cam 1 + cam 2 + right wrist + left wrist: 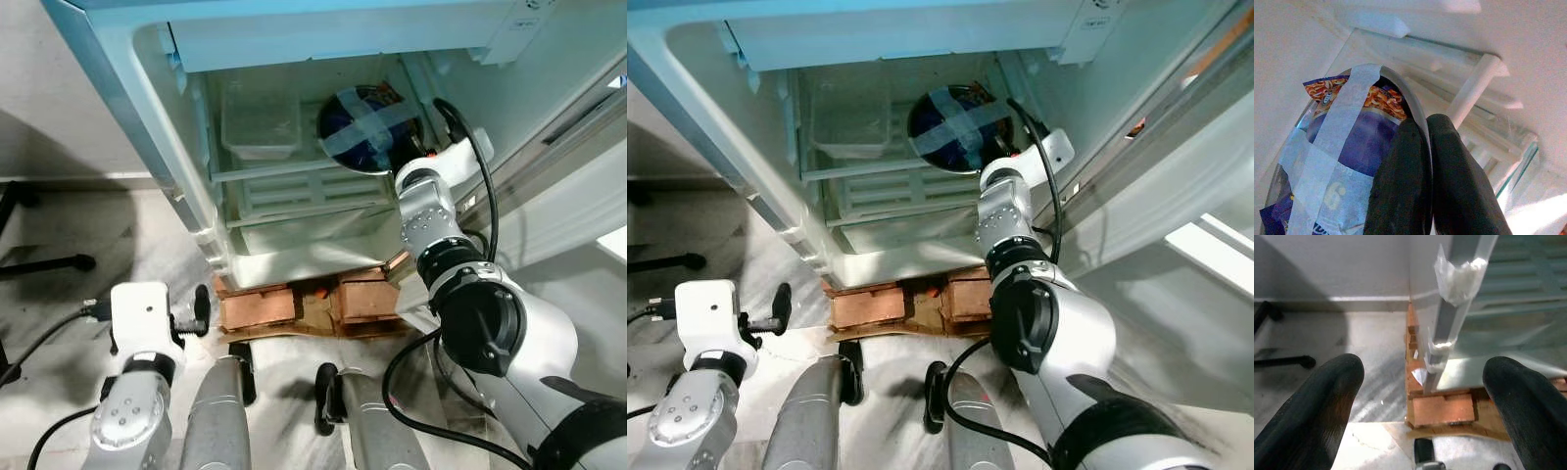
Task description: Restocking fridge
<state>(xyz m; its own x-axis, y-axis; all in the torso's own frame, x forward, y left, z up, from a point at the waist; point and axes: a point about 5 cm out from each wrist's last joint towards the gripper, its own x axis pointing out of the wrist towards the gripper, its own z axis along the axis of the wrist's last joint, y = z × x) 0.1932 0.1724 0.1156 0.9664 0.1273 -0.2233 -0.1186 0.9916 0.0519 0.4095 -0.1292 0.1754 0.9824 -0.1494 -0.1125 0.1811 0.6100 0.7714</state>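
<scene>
A metal bowl point(367, 127) with a blue snack packet taped inside by a cross of pale tape is held tilted at the fridge's upper glass shelf point(294, 172), at the right. My right arm reaches into the open fridge point(186, 196), and my right gripper point(1426, 122) is shut on the bowl's rim point(1400, 88). Both black fingers point(1400, 176) pinch the thin metal edge. My left gripper point(1422, 382) hangs low outside the fridge on the left, open, with nothing between its fingers point(1312, 401). It faces the fridge's bottom corner.
A clear lidded plastic container point(260, 122) sits on the upper shelf, left of the bowl. A white drawer point(304, 196) lies below. The fridge rests on bricks point(260, 305). Its open door point(568, 166) stands at the right. A black stand leg point(49, 264) lies on the floor left.
</scene>
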